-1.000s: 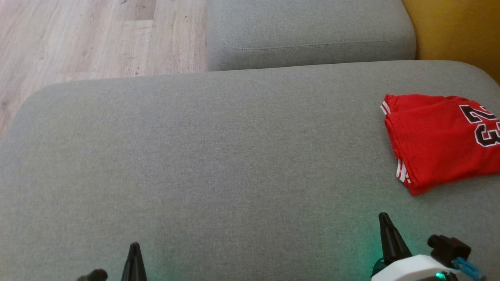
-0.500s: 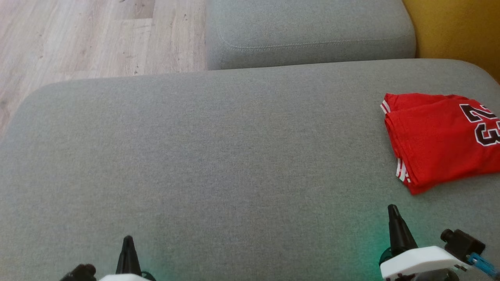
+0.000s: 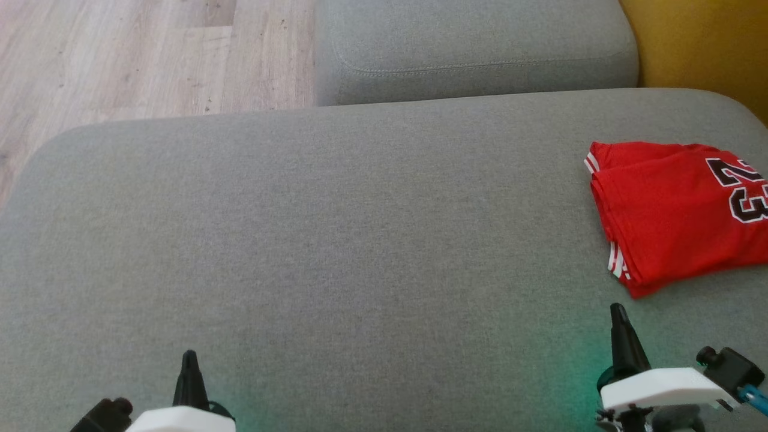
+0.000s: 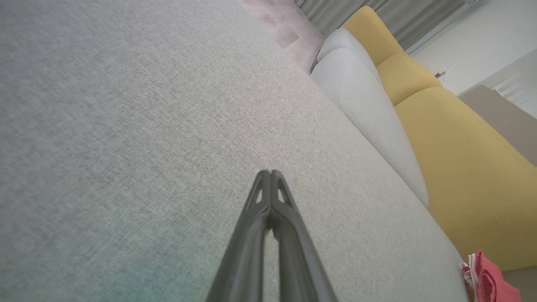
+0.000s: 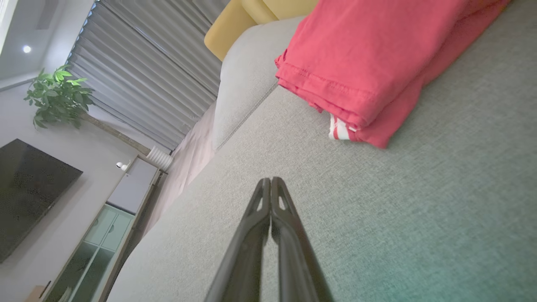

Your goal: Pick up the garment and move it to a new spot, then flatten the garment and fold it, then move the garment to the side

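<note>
A folded red jersey [image 3: 672, 210] with white-striped trim and a black number lies at the right side of the grey cushion [image 3: 336, 240]. It also shows in the right wrist view as the red jersey [image 5: 377, 63], and its corner [image 4: 482, 279] peeks in at the lower right of the left wrist view. My right gripper [image 3: 618, 312] is shut and empty, a short way below the jersey's near corner. In its own view the right gripper [image 5: 270, 180] has its tips pressed together. My left gripper [image 3: 190, 355] stands shut and empty at the lower left, seen shut in its own view [image 4: 270, 173].
A second grey cushion [image 3: 474, 48] lies beyond the main one. Yellow upholstery [image 3: 702, 42] borders the far right. Wooden floor [image 3: 120, 54] shows at the upper left. A cabinet [image 5: 105, 226], a dark screen [image 5: 25, 193] and a plant [image 5: 58, 96] stand in the room.
Both grippers have risen further into the head view; the right one has also shifted right, nearer the jersey's near corner. The jersey has not moved.
</note>
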You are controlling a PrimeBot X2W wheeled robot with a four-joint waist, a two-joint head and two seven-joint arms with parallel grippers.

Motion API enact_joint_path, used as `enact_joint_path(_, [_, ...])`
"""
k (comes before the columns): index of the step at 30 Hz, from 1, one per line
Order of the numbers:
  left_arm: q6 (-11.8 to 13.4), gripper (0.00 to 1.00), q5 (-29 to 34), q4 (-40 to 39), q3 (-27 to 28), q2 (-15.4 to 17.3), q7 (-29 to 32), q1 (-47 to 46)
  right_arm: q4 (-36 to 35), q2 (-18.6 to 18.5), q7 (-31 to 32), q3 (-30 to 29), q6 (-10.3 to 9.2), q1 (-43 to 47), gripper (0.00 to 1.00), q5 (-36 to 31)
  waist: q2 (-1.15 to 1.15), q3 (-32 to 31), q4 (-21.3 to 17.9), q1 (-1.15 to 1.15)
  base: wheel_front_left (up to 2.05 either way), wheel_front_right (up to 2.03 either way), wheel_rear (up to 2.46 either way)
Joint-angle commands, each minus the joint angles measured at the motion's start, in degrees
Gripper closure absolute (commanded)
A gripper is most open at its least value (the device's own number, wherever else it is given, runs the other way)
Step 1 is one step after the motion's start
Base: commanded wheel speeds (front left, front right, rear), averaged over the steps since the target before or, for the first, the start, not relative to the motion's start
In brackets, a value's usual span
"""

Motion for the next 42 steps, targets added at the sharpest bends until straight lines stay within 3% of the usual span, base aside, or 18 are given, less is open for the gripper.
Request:
enact_joint_path(1, [-0.5, 1.0, -1.0, -2.0, 1.8, 0.0, 0.2, -2.8, -2.1, -1.1, 0.5, 0.1, 0.09, -2.9, 1.0, 1.2, 0.0, 0.0, 0.0, 0.0, 0.0, 0.0, 0.0])
enact_joint_path(42, [-4.9, 1.0, -23.6, -4.2, 8.9, -0.9, 7.0, -6.9, -4.7, -1.3, 6.6, -4.5, 0.16, -6.3, 1.0, 27.8, 0.0, 0.7, -0.3, 0.0, 0.0, 0.0, 0.0])
